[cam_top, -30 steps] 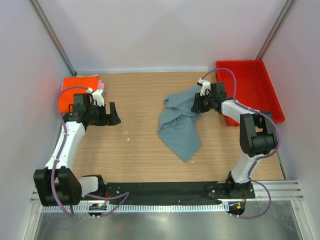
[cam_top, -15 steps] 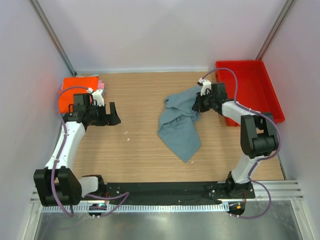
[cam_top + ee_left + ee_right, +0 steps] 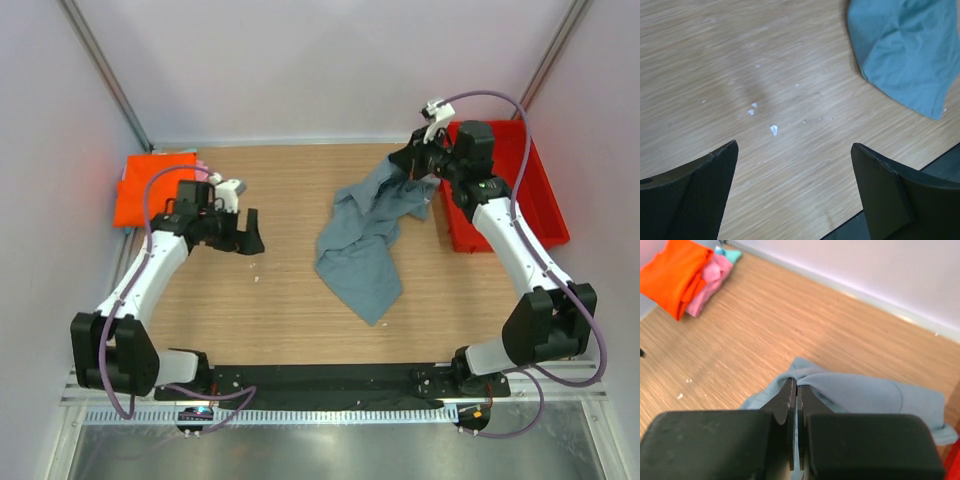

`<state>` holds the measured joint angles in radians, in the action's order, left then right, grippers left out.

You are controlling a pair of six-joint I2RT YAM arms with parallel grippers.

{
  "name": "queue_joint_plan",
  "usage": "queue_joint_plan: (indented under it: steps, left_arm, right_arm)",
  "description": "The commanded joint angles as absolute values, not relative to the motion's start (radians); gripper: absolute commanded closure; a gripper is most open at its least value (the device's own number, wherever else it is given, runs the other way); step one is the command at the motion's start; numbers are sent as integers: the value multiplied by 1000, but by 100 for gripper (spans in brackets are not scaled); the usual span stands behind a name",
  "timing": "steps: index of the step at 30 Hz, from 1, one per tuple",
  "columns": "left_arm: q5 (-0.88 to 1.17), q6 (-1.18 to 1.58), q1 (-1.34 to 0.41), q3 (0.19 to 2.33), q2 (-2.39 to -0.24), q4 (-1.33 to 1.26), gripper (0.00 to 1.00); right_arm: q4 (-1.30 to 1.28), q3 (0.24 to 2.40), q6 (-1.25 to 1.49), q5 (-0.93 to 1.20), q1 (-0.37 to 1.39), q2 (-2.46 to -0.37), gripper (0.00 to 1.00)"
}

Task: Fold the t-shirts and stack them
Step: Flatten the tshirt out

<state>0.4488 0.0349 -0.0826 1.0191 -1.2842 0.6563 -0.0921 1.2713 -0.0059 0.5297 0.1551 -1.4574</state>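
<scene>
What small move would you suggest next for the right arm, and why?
Probably raise the right tool: it is shut on a pinch of the shirt, most of which lies crumpled on the table; the left tool is open.

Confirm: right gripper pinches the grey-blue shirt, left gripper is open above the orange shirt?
One part is wrong. In the left wrist view the left gripper hangs open over bare table, not the orange shirt. The right gripper does pinch the grey-blue shirt.
</scene>
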Motion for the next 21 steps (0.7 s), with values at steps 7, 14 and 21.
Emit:
queue_joint_plan:
  steps: [7, 14, 21]
  left_arm:
    - [391, -52, -483, 1232, -1570, 680, 3]
    - [491, -5, -485, 1406, -1882, 649, 12]
    - [517, 32, -494, 1584, -2107, 647, 16]
  right_arm:
    - [-158, 1471, 17, 535, 152, -1417, 99]
    - [-202, 1541, 44, 545, 153, -1364, 99]
    - [-239, 1532, 38, 529, 152, -1309, 99]
